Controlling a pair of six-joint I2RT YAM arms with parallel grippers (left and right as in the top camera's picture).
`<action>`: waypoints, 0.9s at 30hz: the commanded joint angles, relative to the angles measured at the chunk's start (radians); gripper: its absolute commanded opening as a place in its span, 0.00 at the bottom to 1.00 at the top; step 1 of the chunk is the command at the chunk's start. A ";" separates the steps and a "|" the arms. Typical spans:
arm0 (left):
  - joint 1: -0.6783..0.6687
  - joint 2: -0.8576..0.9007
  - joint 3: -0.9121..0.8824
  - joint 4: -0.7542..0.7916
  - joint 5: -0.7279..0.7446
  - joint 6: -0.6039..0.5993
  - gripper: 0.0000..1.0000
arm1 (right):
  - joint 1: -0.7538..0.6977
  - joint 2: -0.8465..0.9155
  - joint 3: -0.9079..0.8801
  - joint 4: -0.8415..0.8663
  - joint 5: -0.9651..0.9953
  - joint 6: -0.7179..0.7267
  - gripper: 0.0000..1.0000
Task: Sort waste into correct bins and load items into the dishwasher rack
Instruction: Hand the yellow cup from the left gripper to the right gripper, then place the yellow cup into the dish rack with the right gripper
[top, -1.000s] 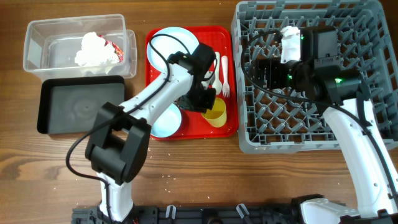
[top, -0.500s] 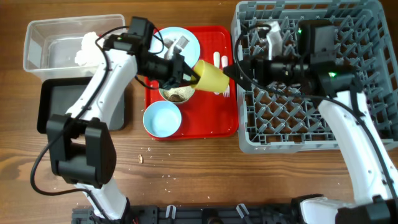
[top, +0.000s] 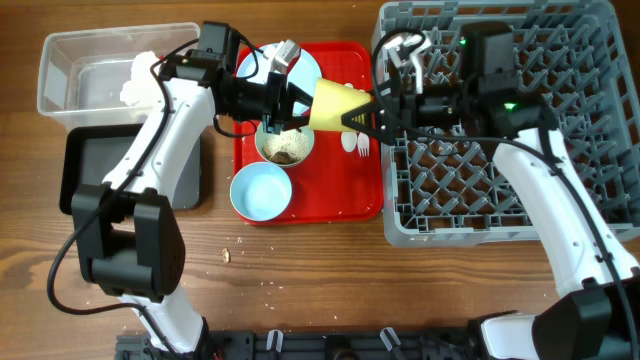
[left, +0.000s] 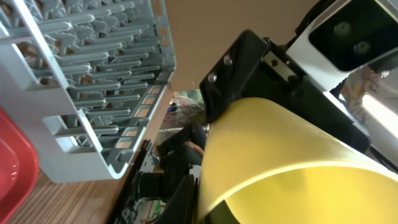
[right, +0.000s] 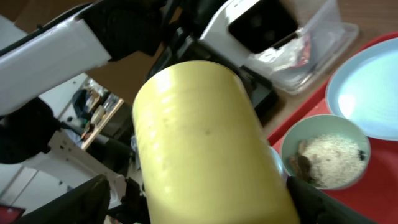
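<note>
Loose crumbs (top: 228, 255) lie on the wooden table (top: 400, 290) at the front edge, well apart from everything else. Next back is an empty pale blue bowl (top: 260, 190) on the front-left part of the red tray (top: 340, 195), with the black tray (top: 110, 175) to its left on the table, nothing visible in it. A second bowl (top: 285, 146) sits just behind the first on the red tray, holding whitish-brown food bits.

The yellow cup (top: 335, 102) is in the air on its side above the red tray, between the two arms, its mouth pointing toward the left arm. The left gripper (top: 298, 103) is clamped on the cup's left end. The right gripper (top: 366, 112) is at the cup's base end. Its fingers (right: 93, 199) are spread apart, one on each side of the cup in the right wrist view; I cannot tell whether they touch it. The ends of the white cutlery (top: 358, 146) show on the red tray just under the cup's base.

Further back, the pale blue plate (top: 262, 62) sits on the rear left of the red tray, partly hidden by the left arm. The clear box (top: 60, 70) is at far left, with the white napkin (top: 130, 92) inside. A red wrapper (right: 305, 51) also shows in the box in the right wrist view. The grey dishwasher rack (top: 500, 170) fills the right side, front to back, with no dishes visible in it.
</note>
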 joint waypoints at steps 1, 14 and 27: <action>0.002 -0.019 0.014 0.003 0.035 0.022 0.04 | 0.040 0.013 0.016 0.014 -0.006 -0.014 0.74; 0.002 -0.019 0.014 0.004 0.026 0.023 0.54 | 0.002 0.010 0.016 0.024 0.090 0.062 0.33; 0.002 -0.019 0.014 0.003 -0.703 0.014 0.68 | -0.159 -0.216 0.016 -0.600 0.890 0.298 0.32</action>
